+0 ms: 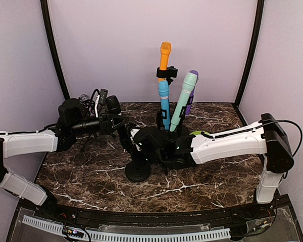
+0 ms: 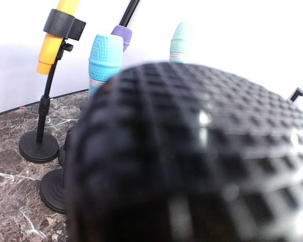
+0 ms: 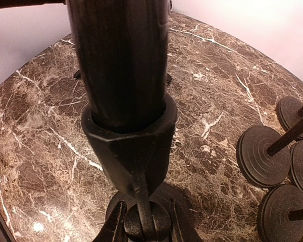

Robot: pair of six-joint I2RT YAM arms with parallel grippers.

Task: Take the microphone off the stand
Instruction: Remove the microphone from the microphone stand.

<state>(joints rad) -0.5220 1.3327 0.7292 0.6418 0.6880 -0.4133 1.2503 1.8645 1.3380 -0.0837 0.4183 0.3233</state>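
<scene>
Pull-out step, I'd say: the black microphone sits in its clip, and the right gripper is clamped tight on the stand stem just below. Left gripper is at the mic's head — can't tell if it's gripping. Next move needs a straight draw along the mic's axis, mainly upward. There's open room there, but the other mics crowd close behind.

Blurred black mass — probably the microphone head — cut off below.
</scene>
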